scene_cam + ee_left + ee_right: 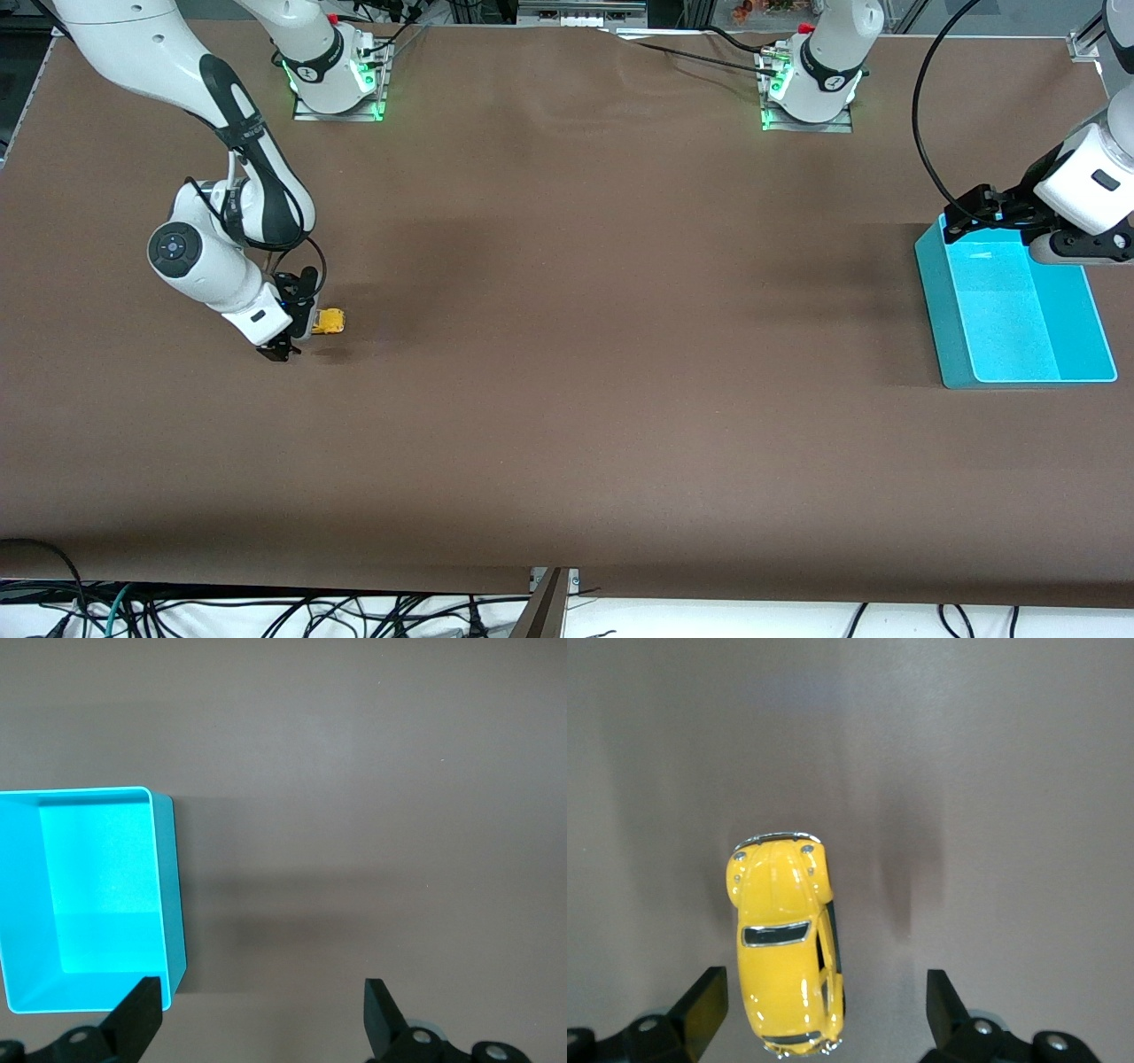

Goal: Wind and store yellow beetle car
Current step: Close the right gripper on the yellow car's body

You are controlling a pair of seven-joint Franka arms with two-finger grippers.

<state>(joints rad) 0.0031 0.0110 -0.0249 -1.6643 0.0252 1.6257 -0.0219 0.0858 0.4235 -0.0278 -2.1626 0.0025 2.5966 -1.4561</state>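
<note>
early stage, by my read: car (329, 321) sits on the table (567, 354) at the right arm's end, not gripped, not wound as far as i can tell, bin (930, 292) well apart at the left arm's end. right gripper (819, 1005) low by the car, fingers spread wide, car's rear between them but off-centre, toward one finger (704, 1001). left gripper (264, 1010) waits over the bin's edge, fingers apart, holding nothing.

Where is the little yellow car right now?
The car sits on the table toward the right arm's end, right beside the right tool, whose fingers are open.
</note>
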